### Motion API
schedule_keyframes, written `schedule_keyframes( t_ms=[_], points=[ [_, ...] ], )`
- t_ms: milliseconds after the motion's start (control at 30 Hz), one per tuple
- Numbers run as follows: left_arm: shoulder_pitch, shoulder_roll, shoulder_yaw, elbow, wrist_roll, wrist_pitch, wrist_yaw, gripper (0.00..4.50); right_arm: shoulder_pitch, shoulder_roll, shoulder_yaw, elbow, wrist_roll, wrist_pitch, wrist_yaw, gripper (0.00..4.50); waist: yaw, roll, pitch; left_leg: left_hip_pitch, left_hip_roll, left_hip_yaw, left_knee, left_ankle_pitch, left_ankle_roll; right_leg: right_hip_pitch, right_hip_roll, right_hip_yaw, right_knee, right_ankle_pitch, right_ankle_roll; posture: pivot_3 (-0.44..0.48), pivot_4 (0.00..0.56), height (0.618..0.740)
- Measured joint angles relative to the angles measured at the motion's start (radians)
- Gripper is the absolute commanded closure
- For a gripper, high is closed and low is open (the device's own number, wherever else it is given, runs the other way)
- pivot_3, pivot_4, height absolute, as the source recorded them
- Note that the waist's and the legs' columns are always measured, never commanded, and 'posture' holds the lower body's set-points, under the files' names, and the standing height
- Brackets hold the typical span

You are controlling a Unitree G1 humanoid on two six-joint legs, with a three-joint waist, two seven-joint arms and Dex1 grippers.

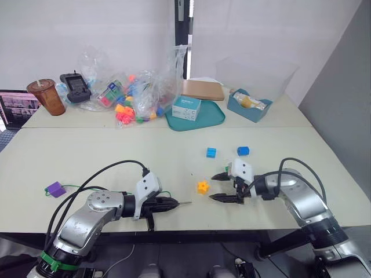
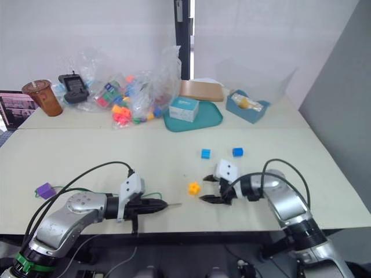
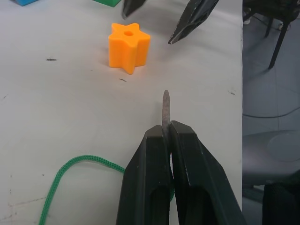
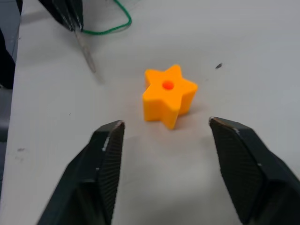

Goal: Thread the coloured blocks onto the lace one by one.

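Lining right gripper, jaws wide, around orange plastic star block; left gripper pinching green lace's grey needle tip beside star; I'm aiming to keep hole clear.

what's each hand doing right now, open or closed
Left hand: closed on the lace, holding it by its grey tip.
Right hand: open, empty, facing the orange star block.

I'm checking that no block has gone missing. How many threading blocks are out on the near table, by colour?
Purple block: 1
Orange-yellow star block: 1
Light blue block: 1
Dark blue block: 1
Green block: 1
Total: 5
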Motion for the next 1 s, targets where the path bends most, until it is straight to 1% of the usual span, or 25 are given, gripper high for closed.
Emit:
schedule_keyframes(
  t_ms=[33, 133, 267, 400, 600, 700, 833, 900, 933, 1000],
  points=[
    [0.0, 0.0, 0.0, 0.0, 0.0, 0.0, 0.0, 4.5, -0.004, 0.001, 0.0, 0.001, -0.001, 0.0, -0.003, 0.01, 0.0, 0.0, 0.0, 0.0, 0.0, 0.0, 0.0, 0.0, 0.0, 0.0, 0.0, 0.0, 0.0, 0.0, 0.0, 0.0, 0.15, 0.74],
    [0.003, 0.001, 0.0, 0.0, 0.0, 0.0, 0.0, 4.5, 0.001, 0.02, -0.006, 0.004, 0.004, 0.001, -0.007, 0.01, 0.003, 0.0, 0.0, 0.0, 0.0, 0.0, 0.0, 0.0, 0.0, 0.0, 0.0, 0.0, 0.0, 0.0, 0.0, 0.0, 0.15, 0.74],
    [0.003, 0.003, 0.001, 0.0, 0.0, 0.0, 0.0, 4.5, 0.058, 0.095, -0.015, 0.006, 0.036, -0.019, -0.027, 0.01, 0.001, 0.0, 0.0, 0.0, 0.0, 0.0, 0.0, 0.0, 0.0, 0.0, 0.0, 0.0, 0.0, 0.0, 0.0, 0.0, 0.15, 0.74],
    [0.004, 0.012, 0.004, 0.0, -0.001, 0.0, -0.001, 4.5, 0.126, 0.188, -0.019, 0.104, 0.018, -0.151, -0.097, 0.01, 0.001, 0.0, 0.0, 0.0, 0.0, 0.0, 0.0, 0.0, 0.0, 0.0, 0.0, 0.0, 0.0, 0.0, 0.0, 0.0, 0.15, 0.74],
    [0.007, 0.017, 0.008, 0.0, -0.001, 0.0, -0.001, 4.5, 0.126, 0.265, -0.044, 0.185, 0.007, -0.228, -0.166, 0.01, -0.003, 0.0, 0.0, 0.002, 0.0, 0.0, 0.0, 0.0, 0.0, 0.001, 0.0, 0.0, 0.002, 0.0, 0.0, 0.0, 0.15, 0.74],
    [0.007, 0.02, 0.009, 0.0, -0.001, 0.0, -0.001, 4.5, 0.122, 0.273, -0.05, 0.203, 0.002, -0.242, -0.177, 0.82, -0.002, 0.0, 0.0, 0.004, 0.0, 0.0, 0.0, 0.0, 0.0, 0.002, 0.0, 0.0, 0.002, 0.0, 0.0, 0.0, 0.15, 0.74],
    [0.007, 0.022, 0.009, 0.0, -0.001, 0.003, -0.001, 4.5, 0.124, 0.274, -0.053, 0.2, 0.003, -0.24, -0.177, 2.18, -0.002, 0.0, 0.0, 0.005, 0.0, 0.0, 0.0, 0.0, 0.0, 0.003, 0.0, 0.001, 0.002, 0.0, 0.0, 0.0, 0.15, 0.74],
    [0.007, 0.022, 0.009, 0.0, -0.001, 0.004, -0.001, 4.5, 0.126, 0.274, -0.054, 0.196, 0.004, -0.238, -0.178, 2.93, -0.002, 0.0, 0.0, 0.005, 0.0, 0.0, 0.0, 0.0, 0.0, 0.003, 0.0, 0.001, 0.002, 0.0, 0.0, 0.0, 0.15, 0.74],
    [0.007, 0.022, 0.009, 0.0, -0.001, 0.005, -0.001, 4.5, 0.128, 0.275, -0.055, 0.192, 0.004, -0.237, -0.179, 3.17, -0.002, 0.0, 0.0, 0.004, 0.0, 0.0, 0.0, 0.0, 0.0, 0.003, 0.0, 0.001, 0.002, 0.0, 0.0, 0.0, 0.15, 0.74],
    [0.007, 0.022, 0.009, 0.0, -0.001, 0.009, -0.001, 4.5, 0.134, 0.277, -0.057, 0.181, 0.004, -0.231, -0.186, 3.22, -0.001, 0.0, 0.0, 0.004, 0.0, 0.0, 0.0, 0.0, 0.0, 0.003, 0.0, 0.001, 0.002, 0.0, 0.0, 0.0, 0.15, 0.74]
  ],
)
